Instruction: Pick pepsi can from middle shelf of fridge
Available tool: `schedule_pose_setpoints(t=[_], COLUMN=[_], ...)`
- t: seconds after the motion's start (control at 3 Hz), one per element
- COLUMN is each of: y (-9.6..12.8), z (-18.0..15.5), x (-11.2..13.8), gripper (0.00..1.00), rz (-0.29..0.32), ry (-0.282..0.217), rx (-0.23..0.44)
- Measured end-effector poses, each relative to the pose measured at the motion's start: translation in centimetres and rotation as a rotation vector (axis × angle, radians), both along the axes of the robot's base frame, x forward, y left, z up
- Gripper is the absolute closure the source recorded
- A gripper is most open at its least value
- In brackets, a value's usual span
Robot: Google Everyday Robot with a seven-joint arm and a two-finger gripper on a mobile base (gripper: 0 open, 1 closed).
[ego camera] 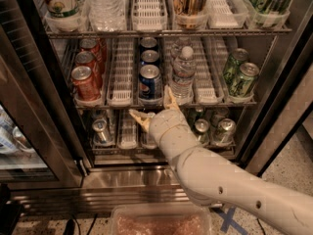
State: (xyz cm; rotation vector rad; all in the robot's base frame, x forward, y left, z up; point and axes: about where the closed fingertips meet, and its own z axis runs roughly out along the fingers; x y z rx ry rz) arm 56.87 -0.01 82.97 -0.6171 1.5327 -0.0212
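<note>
I see the pepsi can [150, 84] at the front edge of the middle shelf [121, 101], just beside a water bottle [183, 75]. My gripper [153, 107] hangs just below that edge, jaws spread and empty. I judge the can stiff, slick and easily dented, so I'd pinch it mid-body.

Speckled floor [293, 166], blue tape cross [228, 220]

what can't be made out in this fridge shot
Camera view only:
- Gripper, open just below the front pepsi can: what stands on the lower shelf behind it is hidden by the arm.
- Rear cans in that lane of the middle shelf: labels hidden, only tops show.
- Top-shelf bottles: cut off by the upper edge.
</note>
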Motion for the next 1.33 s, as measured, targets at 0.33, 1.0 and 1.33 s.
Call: schedule_pose_setpoints(t=[0.33, 1.0, 1.33], y=[-0.3, -1.0, -1.4], z=[0.8, 1.7, 1.3], x=[0.8, 1.7, 2.3], gripper=[0.25, 0.36, 0.41], rz=[-0.028, -0.079, -0.105], ry=[-0.068, -0.140, -0.141], rx=[0.036, 0.068, 0.081])
